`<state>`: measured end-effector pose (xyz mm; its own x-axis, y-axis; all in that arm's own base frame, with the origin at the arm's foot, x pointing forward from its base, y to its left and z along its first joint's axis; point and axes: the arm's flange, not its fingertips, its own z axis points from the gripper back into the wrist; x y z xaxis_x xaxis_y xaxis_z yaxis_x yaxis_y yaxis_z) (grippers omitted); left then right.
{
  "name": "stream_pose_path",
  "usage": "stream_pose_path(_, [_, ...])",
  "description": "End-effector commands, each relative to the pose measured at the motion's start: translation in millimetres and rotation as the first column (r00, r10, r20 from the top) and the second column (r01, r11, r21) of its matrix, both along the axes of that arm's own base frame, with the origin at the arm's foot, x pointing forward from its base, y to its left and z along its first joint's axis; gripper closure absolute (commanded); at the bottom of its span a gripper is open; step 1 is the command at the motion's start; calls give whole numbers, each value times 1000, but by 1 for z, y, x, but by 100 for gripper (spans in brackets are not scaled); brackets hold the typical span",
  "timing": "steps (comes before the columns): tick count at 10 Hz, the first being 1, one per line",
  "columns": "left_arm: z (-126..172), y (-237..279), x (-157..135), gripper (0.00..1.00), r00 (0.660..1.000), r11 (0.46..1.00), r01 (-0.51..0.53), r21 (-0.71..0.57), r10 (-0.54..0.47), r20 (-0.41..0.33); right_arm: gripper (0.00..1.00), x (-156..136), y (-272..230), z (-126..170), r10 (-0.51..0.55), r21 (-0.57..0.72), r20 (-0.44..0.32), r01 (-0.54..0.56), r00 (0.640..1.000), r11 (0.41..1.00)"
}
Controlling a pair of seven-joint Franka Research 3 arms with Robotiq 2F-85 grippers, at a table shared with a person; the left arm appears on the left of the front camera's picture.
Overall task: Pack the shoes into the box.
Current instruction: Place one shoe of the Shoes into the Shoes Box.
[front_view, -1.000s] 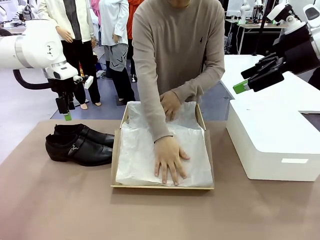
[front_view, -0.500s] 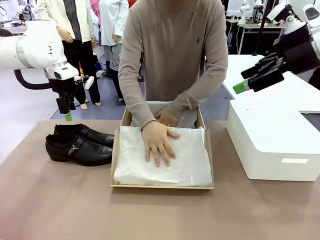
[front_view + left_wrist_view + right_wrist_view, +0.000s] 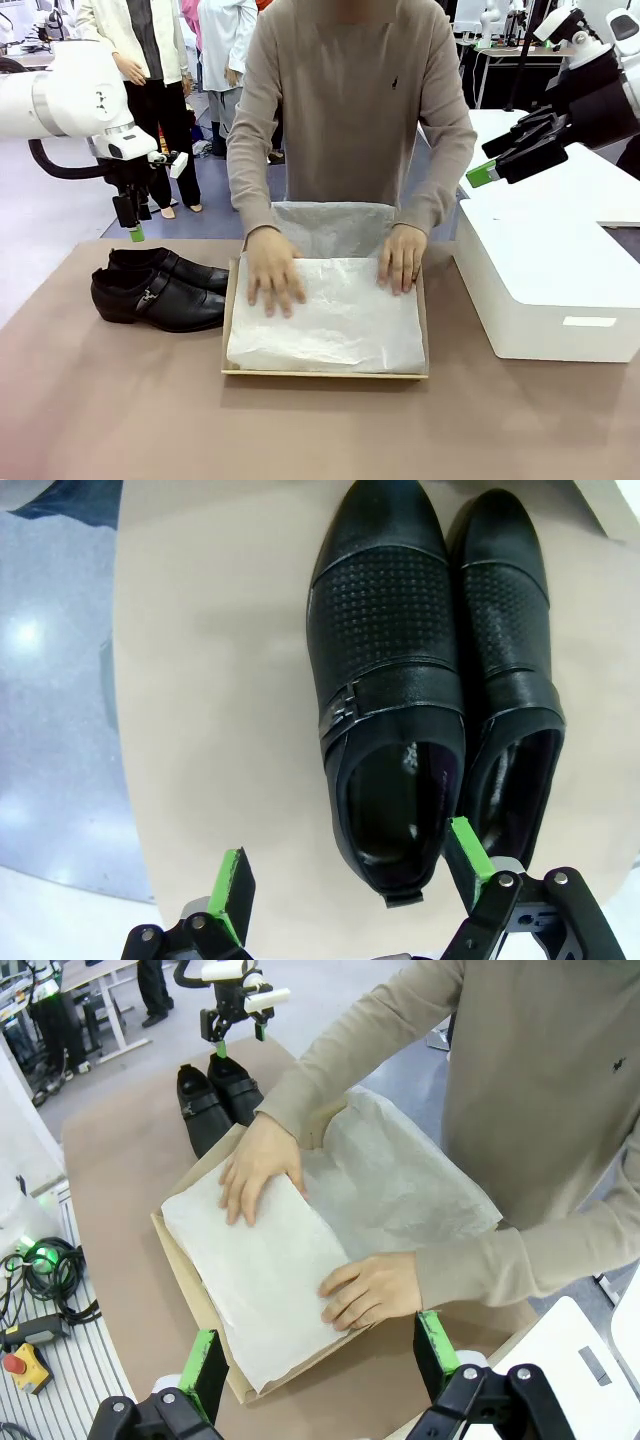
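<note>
On the table: the shoes (image 3: pixel 160 290) sit side by side, touching each other, just beside the left wall of the box (image 3: pixel 231 300). No shoe is in the box yet.
Shoes: black and shiny, with a little metal strap on top. From the left wrist view the toes point away and the open heel ends are close.
Box: brown and low. It lies open in the middle of the table (image 3: pixel 320 430).
Paper: white paper (image 3: pixel 340 325) covers the whole floor of the box. One sheet stands up at the far end.
Person: stands at the far side with both hands flat on the paper. One hand (image 3: pixel 272 280) is near the far left corner and the other hand (image 3: pixel 402 258) is near the far right corner. It looks like the paper is being pressed smooth.
Left gripper (image 3: pixel 349 865): hangs in the air above the heel ends of the shoes and does not touch them. Its jaws are spread wide and hold nothing.
Right gripper (image 3: pixel 484 164): is up high over the big white box (image 3: pixel 540 290), well away from the shoes. Its jaws are spread wide too, and it is empty.
Done: the box is open and has paper in it, so it looks about ready.
Left to do: both shoes must be picked up and laid in the box.
How far: I think the job is just at the start.
</note>
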<state>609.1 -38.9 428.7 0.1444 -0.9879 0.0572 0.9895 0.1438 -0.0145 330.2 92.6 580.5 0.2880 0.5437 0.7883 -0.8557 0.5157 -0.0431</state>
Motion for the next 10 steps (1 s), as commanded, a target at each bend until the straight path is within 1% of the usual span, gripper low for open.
stream_pose_path(1, [-8,1,1,0,1000,999,29,15,-29,9,0,2,0,0,16,11,11,-16,1000,1000])
stream_pose_path(3, [-17,4,0,0,997,998,65,20,-66,30,0,2,0,0,16,11,11,-16,1000,1000])
stream_pose_path(6, [-34,9,0,0,993,993,113,27,-114,29,0,2,0,0,16,11,11,-16,1000,1000])
stream_pose_path(10, [-46,10,1,0,995,995,95,18,-94,-9,0,2,0,0,16,11,11,-16,1000,1000])
